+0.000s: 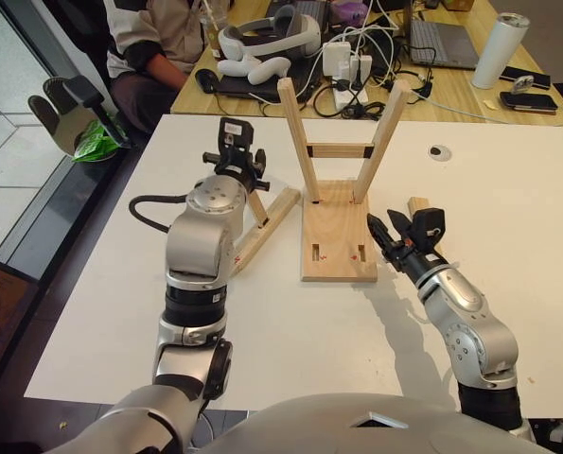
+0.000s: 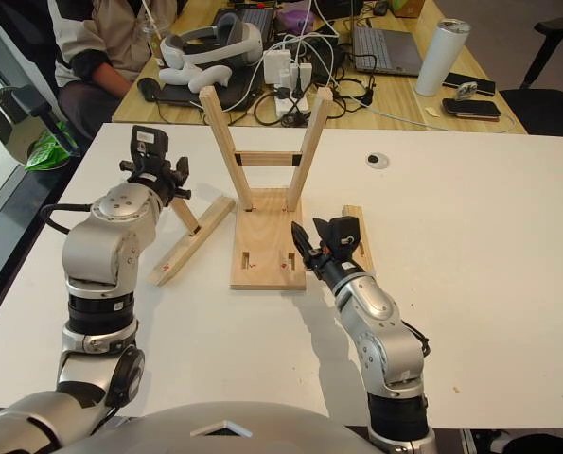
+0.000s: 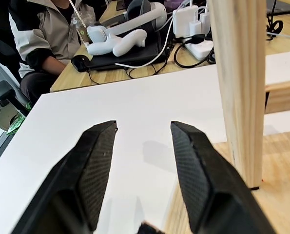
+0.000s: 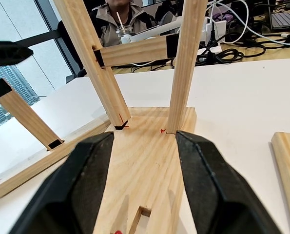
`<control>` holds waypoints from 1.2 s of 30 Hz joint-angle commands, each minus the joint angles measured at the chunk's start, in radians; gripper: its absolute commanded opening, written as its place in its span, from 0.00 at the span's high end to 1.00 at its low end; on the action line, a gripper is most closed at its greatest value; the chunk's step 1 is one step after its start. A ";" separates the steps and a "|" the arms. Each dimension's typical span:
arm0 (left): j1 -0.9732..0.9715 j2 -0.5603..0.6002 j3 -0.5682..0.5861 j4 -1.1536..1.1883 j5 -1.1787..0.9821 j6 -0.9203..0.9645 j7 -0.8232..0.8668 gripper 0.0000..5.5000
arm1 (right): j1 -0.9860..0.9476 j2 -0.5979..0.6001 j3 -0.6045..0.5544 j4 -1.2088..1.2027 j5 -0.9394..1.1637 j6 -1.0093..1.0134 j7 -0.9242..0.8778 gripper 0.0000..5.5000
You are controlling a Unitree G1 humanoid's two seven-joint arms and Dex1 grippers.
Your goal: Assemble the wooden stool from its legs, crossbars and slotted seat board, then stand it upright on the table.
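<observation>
Wooden desk (image 1: pixel 470 106) behind w/ VR headset (image 1: pixel 270 36), chargers (image 1: pixel 345 59), laptop (image 1: pixel 442 43), white tumbler (image 1: pixel 501 49) & phone (image 1: pixel 535 101).

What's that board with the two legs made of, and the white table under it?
Seat board and legs: pale wood with visible grain, apparently bare, unvarnished. Table: smooth matt white top, likely laminate or painted board; its core is hidden.

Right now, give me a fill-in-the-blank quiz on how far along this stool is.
The seat board lies flat with ___ legs standing in it.
Those legs are joined by one ___.
The seat board's near slots are ___.
The left gripper and the right gripper are both ___.
Missing words: two; crossbar; empty; open.
</observation>
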 commanded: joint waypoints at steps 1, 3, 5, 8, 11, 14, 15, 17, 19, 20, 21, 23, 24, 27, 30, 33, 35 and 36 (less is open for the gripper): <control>-0.066 0.040 0.007 -0.030 0.011 0.001 -0.024 0.63 | 0.014 0.004 -0.015 -0.022 0.002 -0.006 -0.012 0.57; -0.090 0.050 0.046 -0.091 0.004 -0.091 -0.034 0.63 | 0.014 0.007 -0.014 -0.024 0.004 -0.003 -0.012 0.57; -0.117 0.052 0.083 -0.151 -0.029 -0.148 -0.065 0.63 | 0.017 0.009 -0.015 -0.025 0.005 -0.001 -0.013 0.57; -0.158 0.033 0.173 -0.269 -0.215 -0.130 -0.194 0.63 | 0.027 0.018 -0.023 -0.032 0.010 0.005 -0.021 0.57; -0.094 0.071 0.180 -0.375 -0.371 -0.064 -0.316 0.63 | 0.017 0.020 -0.026 -0.027 0.013 0.018 -0.027 0.57; 0.041 0.147 0.110 -0.403 -0.402 -0.073 -0.396 0.63 | 0.012 0.022 -0.031 -0.027 0.013 0.021 -0.033 0.57; 0.088 0.180 0.078 -0.399 -0.390 -0.092 -0.417 0.63 | 0.010 0.022 -0.032 -0.026 0.013 0.021 -0.032 0.57; 0.156 0.234 0.032 -0.392 -0.381 -0.122 -0.456 0.63 | 0.005 0.020 -0.033 -0.024 0.014 0.024 -0.030 0.57; 0.196 0.261 0.017 -0.358 -0.375 -0.157 -0.483 0.63 | 0.003 0.020 -0.034 -0.023 0.015 0.025 -0.030 0.57; 0.213 0.272 0.023 -0.322 -0.366 -0.179 -0.489 0.63 | 0.003 0.021 -0.035 -0.023 0.016 0.026 -0.030 0.57; 0.226 0.282 0.031 -0.289 -0.359 -0.199 -0.494 0.63 | 0.003 0.022 -0.036 -0.023 0.017 0.027 -0.030 0.57; 0.243 0.304 0.043 -0.216 -0.337 -0.248 -0.504 0.63 | 0.000 0.023 -0.036 -0.019 0.018 0.029 -0.028 0.57; 0.236 0.309 0.046 -0.153 -0.322 -0.280 -0.506 0.63 | -0.002 0.024 -0.038 -0.015 0.020 0.031 -0.028 0.57; 0.170 0.324 0.038 0.092 -0.259 -0.369 -0.510 0.63 | -0.012 0.032 -0.040 0.002 0.027 0.035 -0.027 0.57; 0.079 0.343 0.031 0.354 -0.171 -0.447 -0.473 0.63 | -0.017 0.041 -0.033 0.013 0.027 0.031 -0.030 0.57; -0.005 0.355 0.045 0.593 -0.113 -0.511 -0.436 0.63 | -0.015 0.050 -0.034 0.018 0.028 0.028 -0.032 0.57; -0.046 0.360 0.065 0.716 -0.083 -0.523 -0.391 0.63 | -0.013 0.054 -0.034 0.019 0.028 0.026 -0.033 0.57; -0.063 0.365 0.081 0.770 -0.071 -0.527 -0.360 0.63 | -0.012 0.055 -0.034 0.019 0.028 0.025 -0.034 0.57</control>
